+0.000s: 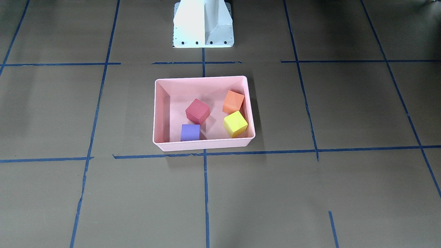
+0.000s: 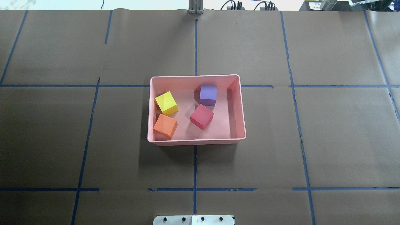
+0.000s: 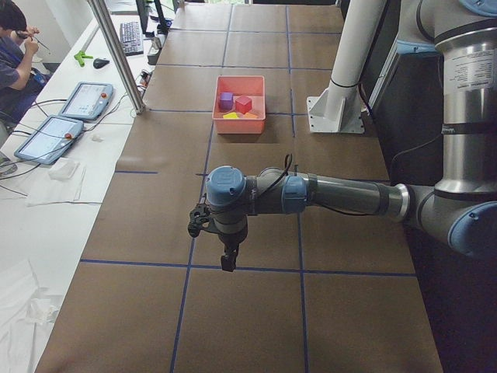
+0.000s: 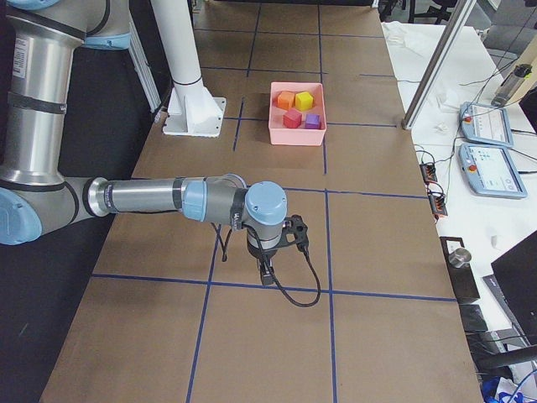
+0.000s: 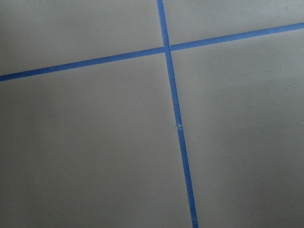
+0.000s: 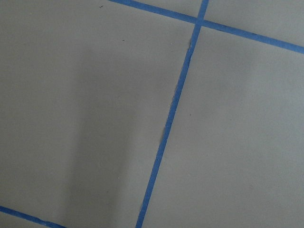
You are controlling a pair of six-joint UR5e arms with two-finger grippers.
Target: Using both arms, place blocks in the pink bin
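pink shallow rectangular plastic bin (image 2: 196, 142) sits at the middle of your table, and all four foam cubes lie inside it. under it you have the brown paper-covered table (image 2: 343, 131), ruled into squares by blue tape lines (image 2: 195, 168). a white bench with touch-screen pendants (image 3: 46, 138) and a seated person (image 3: 12, 54) runs along the operators' side.

the grey left arm (image 3: 342, 194) and grey right arm (image 4: 147, 197) reach low over opposite ends of the table, well apart from the bin. the left gripper (image 3: 228, 266) and right gripper (image 4: 267, 279) point down above bare paper. you cannot tell from these side views whether either is open or closed.

the white pedestal base (image 1: 203, 24) stands near the bin, on the robot's side.

in the bin, the yellow cube (image 2: 166, 103) and orange cube (image 2: 165, 126) lie just beside each other at the robot's left wall. the red cube (image 2: 202, 116) is near the middle, and the purple cube (image 2: 208, 94) is by the operators' wall.
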